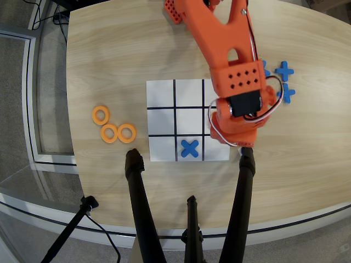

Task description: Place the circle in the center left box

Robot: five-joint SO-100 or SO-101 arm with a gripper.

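Note:
Three orange rings (109, 133) lie together on the wooden table left of the white grid sheet (160, 93). A fourth ring is not visible. My orange arm reaches down from the top over the grid's right column. My gripper (218, 121) hangs over the middle-row right cell (207, 131), which is almost wholly covered by the wrist. The fingers are hidden under the wrist body, so I cannot tell whether they hold anything. A blue cross (190, 148) lies in the bottom centre cell.
Several blue crosses (284, 70) lie on the table right of the grid, partly hidden by the arm. Black tripod legs (137, 197) cross the table's front edge below the grid. The table edge curves away at the left.

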